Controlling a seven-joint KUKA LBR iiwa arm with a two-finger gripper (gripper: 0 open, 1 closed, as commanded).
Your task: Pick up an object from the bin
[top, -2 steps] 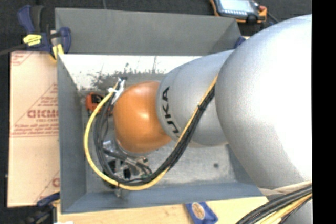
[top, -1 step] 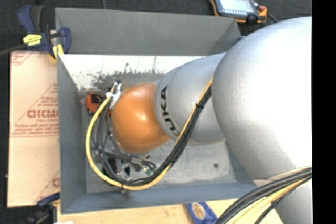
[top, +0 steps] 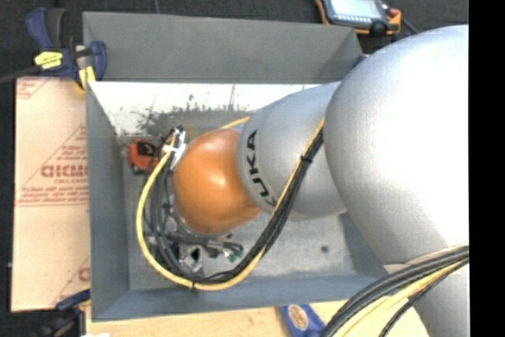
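1. Your arm [top: 316, 162] enters the bin [top: 237, 59] from the right, with its orange cover [top: 207, 181] over the left half.
2. The gripper [top: 188, 247] sits under the cover; you cannot tell its state.
3. An orange-and-black thing [top: 142, 155] lies by the left wall, just beside the cover.

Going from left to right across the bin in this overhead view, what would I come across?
The bin's left wall → a small orange-and-black thing near that wall → the robot's orange wrist cover → its thick grey arm, reaching in from the right.
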